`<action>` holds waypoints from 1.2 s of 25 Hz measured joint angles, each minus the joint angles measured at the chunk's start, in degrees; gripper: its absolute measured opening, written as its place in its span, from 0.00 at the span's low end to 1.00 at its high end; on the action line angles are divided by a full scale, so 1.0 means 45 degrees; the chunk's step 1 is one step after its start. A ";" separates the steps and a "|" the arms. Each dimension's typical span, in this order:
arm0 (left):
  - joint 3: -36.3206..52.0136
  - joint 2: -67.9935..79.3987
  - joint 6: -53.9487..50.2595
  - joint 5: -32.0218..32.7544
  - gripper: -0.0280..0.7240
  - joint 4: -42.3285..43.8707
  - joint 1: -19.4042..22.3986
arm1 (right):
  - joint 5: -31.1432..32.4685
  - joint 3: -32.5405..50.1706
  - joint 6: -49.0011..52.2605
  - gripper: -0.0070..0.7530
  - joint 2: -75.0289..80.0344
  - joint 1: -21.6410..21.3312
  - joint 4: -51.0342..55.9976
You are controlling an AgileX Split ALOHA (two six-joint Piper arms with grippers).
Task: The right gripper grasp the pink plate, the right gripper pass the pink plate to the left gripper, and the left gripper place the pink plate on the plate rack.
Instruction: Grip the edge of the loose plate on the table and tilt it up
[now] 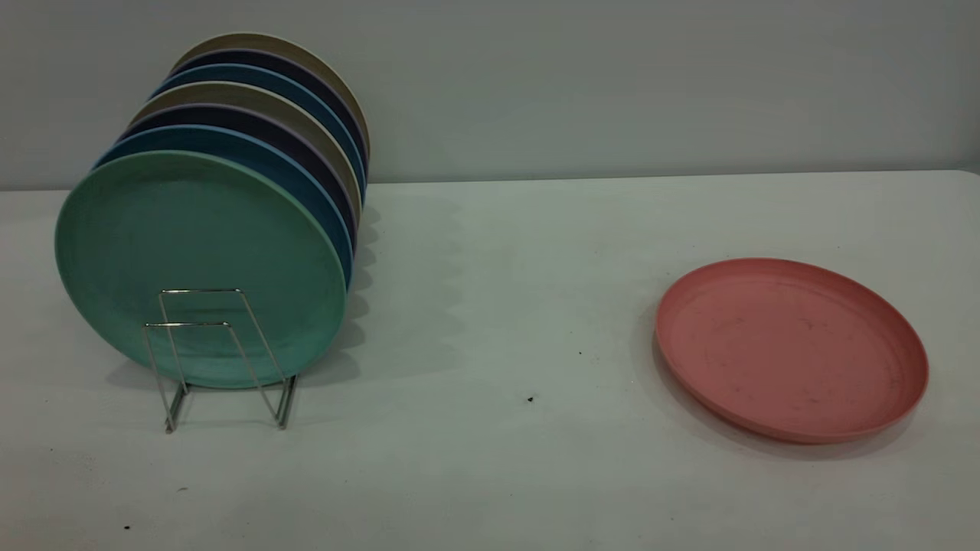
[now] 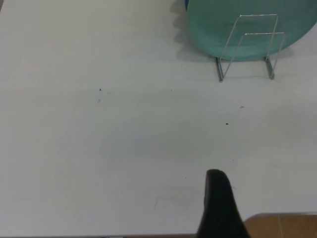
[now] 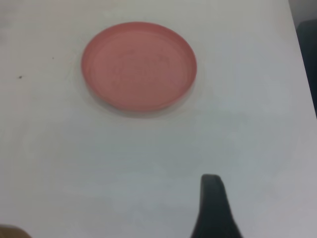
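The pink plate (image 1: 792, 348) lies flat on the white table at the right, with faint dark scuffs on it. In the right wrist view the pink plate (image 3: 139, 65) is well ahead of my right gripper (image 3: 212, 201), of which only a black tip shows. The plate rack (image 1: 222, 356) stands at the left, its front wire loops free. The left wrist view shows the plate rack (image 2: 250, 47) far ahead of my left gripper (image 2: 217, 196), which is also just a black tip over bare table. Neither gripper appears in the exterior view.
Several plates stand upright in the rack, a mint-green plate (image 1: 199, 268) foremost, with blue, dark and beige ones behind. The table (image 1: 505, 306) between rack and pink plate is bare white. A wooden surface shows beyond the table's edge near the left gripper.
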 joint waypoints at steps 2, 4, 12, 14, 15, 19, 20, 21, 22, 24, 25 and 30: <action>0.0000 0.0000 0.0000 0.0000 0.73 0.0000 0.0000 | 0.0000 0.0000 0.0000 0.71 0.0000 0.0000 0.0000; 0.0000 0.0000 0.0000 0.0000 0.73 0.0000 0.0000 | 0.0000 0.0000 0.0000 0.71 0.0000 0.0000 0.0000; 0.0000 0.0000 0.0000 0.0000 0.73 0.0000 0.0000 | 0.0000 0.0000 0.0000 0.71 0.0000 0.0000 0.0000; 0.0000 0.0000 0.0000 0.0000 0.73 0.0000 0.0000 | 0.0000 0.0000 0.0000 0.71 0.0000 0.0000 0.0000; 0.0000 0.0000 0.0000 0.0000 0.73 0.0000 0.0000 | 0.0000 0.0000 0.0000 0.71 0.0000 0.0000 0.0000; 0.0000 0.0000 0.0000 0.0000 0.73 0.0000 0.0000 | 0.0000 0.0000 -0.0012 0.71 0.0000 0.0000 0.0000; 0.0000 0.0000 0.0000 0.0000 0.73 0.0000 0.0000 | 0.0000 0.0000 -0.0012 0.71 0.0000 0.0000 0.0000; 0.0000 0.0000 0.0000 0.0000 0.73 0.0000 0.0000 | 0.0000 0.0000 -0.0012 0.71 0.0000 0.0000 0.0000; 0.0000 0.0000 0.0000 0.0000 0.73 0.0000 0.0000 | 0.0000 0.0000 -0.0012 0.71 0.0000 0.0000 0.0000; 0.0000 0.0000 0.0000 0.0000 0.73 0.0000 0.0000 | 0.0000 0.0000 -0.0012 0.71 0.0000 0.0000 -0.0013; 0.0000 0.0000 0.0000 0.0000 0.73 0.0000 0.0000 | 0.0000 0.0000 -0.0012 0.71 0.0000 0.0000 -0.0044; -0.0401 0.0906 -0.0062 -0.0016 0.74 0.0000 0.0000 | -0.0316 -0.0335 0.0000 0.71 0.0759 0.0000 0.0013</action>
